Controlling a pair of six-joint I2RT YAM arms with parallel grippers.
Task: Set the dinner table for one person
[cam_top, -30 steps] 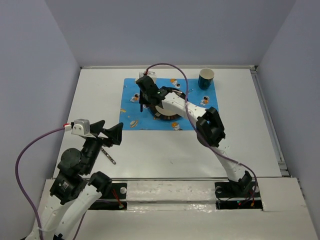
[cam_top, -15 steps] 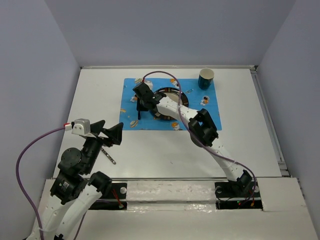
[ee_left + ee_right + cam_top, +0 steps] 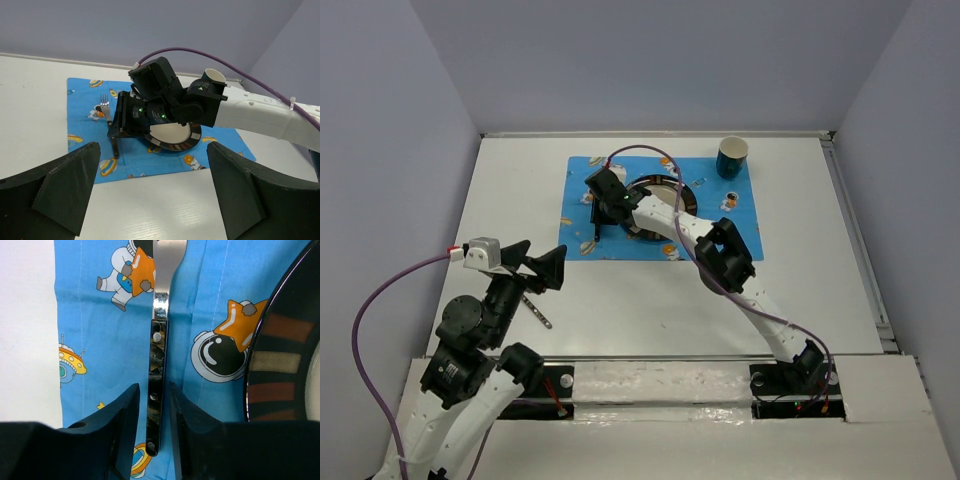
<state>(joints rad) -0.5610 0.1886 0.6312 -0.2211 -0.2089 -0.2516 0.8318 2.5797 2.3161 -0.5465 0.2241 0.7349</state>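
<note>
Place: robot lab test cell
Walls: plain lavender panels on three sides
Table: white, robot arms bolted on

On my overhead feed the dinner table is a plain matte white rectangle between pale walls. A blue cloth mat printed with cartoon astronauts lies flat on its far half, roughly centred side to side. Well apart from the mat, near the front left, I see a slim piece of cutlery lying at a slant on the bare white surface.
</note>
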